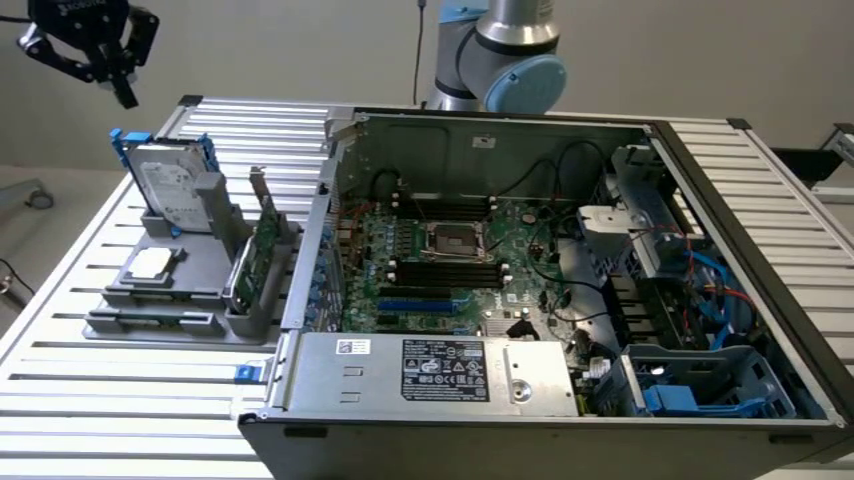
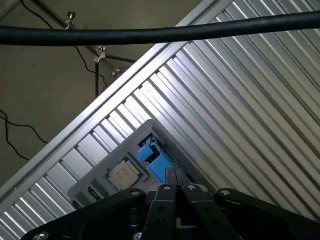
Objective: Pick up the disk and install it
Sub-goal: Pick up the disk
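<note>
Disk [image 1: 171,185] stands on edge in the grey holder [image 1: 160,300], near the far corner of the table [image 1: 80,400] on the exterior view's left. It looks rigid, dense and fairly heavy, with smooth metal faces that could slip and insides that likely dislike knocks. The blue bracket [image 1: 123,138] along its upper edge seems the safest hold. The gripper [image 1: 123,95] hangs high above it, pointing down, fingers pressed together and holding nothing.

Silver-grey tubular arm [image 1: 514,25] with pale-blue joint cap [image 1: 525,82], matte black angular pincer [image 1: 124,94], thick black cable [image 2: 160,33]
</note>
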